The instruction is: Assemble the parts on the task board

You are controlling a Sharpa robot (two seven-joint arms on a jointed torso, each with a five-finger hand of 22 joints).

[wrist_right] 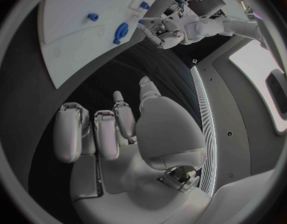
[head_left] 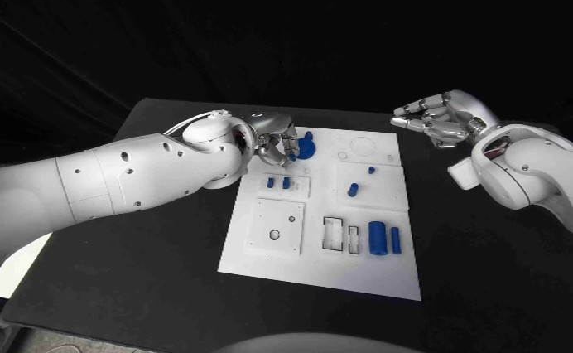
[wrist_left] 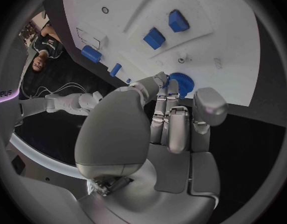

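Black table (head_left: 143, 270): gear (head_left: 305, 147) at left hand (head_left: 272, 139)

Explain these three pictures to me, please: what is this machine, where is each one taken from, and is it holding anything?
It is a robot with two white arms ending in silver hands, working at a black table. The square picture looks down from a camera on its head; the two round ones come from cameras at its wrists, behind each hand. On the table lies a white task board carrying small blue parts, such as a cylinder near its front. The left hand reaches over the board's far edge, its fingertips at a blue gear; whether it grips the gear or only touches it I cannot tell. The right hand hovers beside the board, fingers curled, holding nothing.
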